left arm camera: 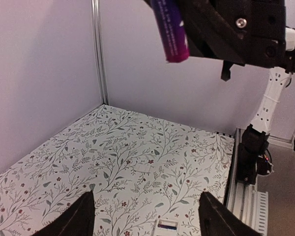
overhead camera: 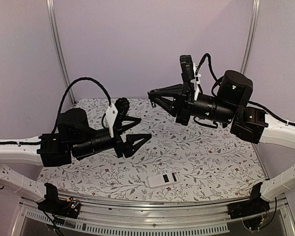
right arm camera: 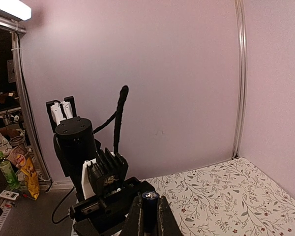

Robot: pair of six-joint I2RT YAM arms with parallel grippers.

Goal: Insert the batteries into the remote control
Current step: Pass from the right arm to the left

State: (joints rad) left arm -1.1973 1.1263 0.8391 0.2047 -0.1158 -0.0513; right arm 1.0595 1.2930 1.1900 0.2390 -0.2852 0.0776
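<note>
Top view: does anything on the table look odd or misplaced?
Nothing is spilled or damaged. The remote control lies slightly askew near the front edge, back side up. One battery is held in the right gripper, aloft.

The purple cylindrical battery point(left arm camera: 173, 34) is being cut off by the left wrist view's top edge, and the flat white remote control point(left arm camera: 165, 227) by its bottom edge. The battery's lower body is being hidden between the black fingers point(right arm camera: 135, 221) of the right gripper point(right arm camera: 149, 202).
</note>
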